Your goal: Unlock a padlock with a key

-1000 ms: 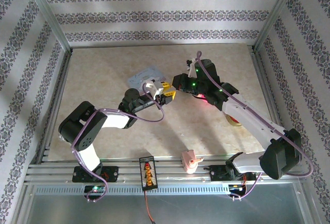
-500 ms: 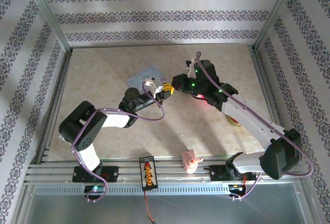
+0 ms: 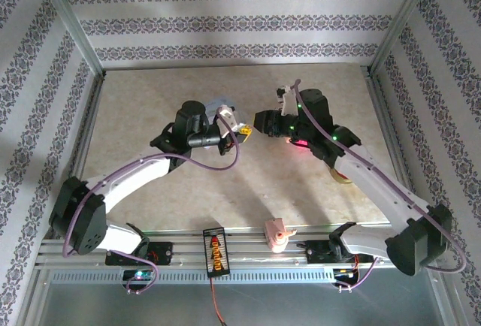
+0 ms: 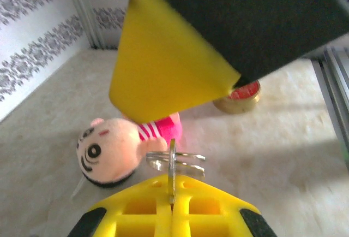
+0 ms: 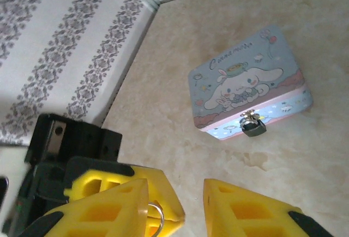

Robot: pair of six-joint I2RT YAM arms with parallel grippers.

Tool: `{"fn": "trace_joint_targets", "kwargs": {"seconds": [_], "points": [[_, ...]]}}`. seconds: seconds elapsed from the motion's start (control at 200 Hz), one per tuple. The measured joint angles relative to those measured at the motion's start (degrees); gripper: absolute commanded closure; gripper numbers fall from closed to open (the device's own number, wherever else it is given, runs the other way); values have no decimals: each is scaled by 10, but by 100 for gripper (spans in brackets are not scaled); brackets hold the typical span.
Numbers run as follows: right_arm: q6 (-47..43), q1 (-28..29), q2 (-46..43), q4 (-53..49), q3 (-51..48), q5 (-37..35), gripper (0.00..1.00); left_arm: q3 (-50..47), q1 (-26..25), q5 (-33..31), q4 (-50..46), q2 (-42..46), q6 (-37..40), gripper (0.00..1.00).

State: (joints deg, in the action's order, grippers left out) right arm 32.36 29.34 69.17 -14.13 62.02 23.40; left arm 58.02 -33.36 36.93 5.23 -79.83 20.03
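Silvery flat key [image 4: 172, 167] on its wire ring [image 4: 185, 158] stands edge-on, clamped in your left gripper [image 4: 172, 189], offered up, I judge, for your right gripper [image 5: 175, 196] to take. Its jaws stand apart, the ring just beside one finger. Your tiny dark padlock [image 5: 252, 126] hangs from the front clasp of the pale blue rectangular tin [image 5: 240, 84], well beyond both jaws.

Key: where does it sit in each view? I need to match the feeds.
Top external: too small to see; the left gripper holding it is mid-frame.
Left wrist: key at bottom centre, between shut jaws.
Right wrist: its ring at the bottom edge, left of centre.
Landmark: the left gripper's yellow fingers.
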Motion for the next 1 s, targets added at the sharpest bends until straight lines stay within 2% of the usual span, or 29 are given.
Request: {"fn": "trace_joint_targets", "kwargs": {"seconds": [0.22,0.37,0.52,0.69,1.0], "points": [[-77,0,-34,24,-38,55,59,94,0,-5,-277,0,117,100],[-108,0,-56,38,-64,85,56,134,0,-16,-381,-10,167,100],[-129,7,-75,54,-84,106,57,143,0,-13,-422,-10,191,100],[-145,33,-73,67,-90,133,64,152,1,-3,-436,-15,205,100],[-161,46,-4,71,-89,182,74,166,1,13,-452,-26,222,100]]}}
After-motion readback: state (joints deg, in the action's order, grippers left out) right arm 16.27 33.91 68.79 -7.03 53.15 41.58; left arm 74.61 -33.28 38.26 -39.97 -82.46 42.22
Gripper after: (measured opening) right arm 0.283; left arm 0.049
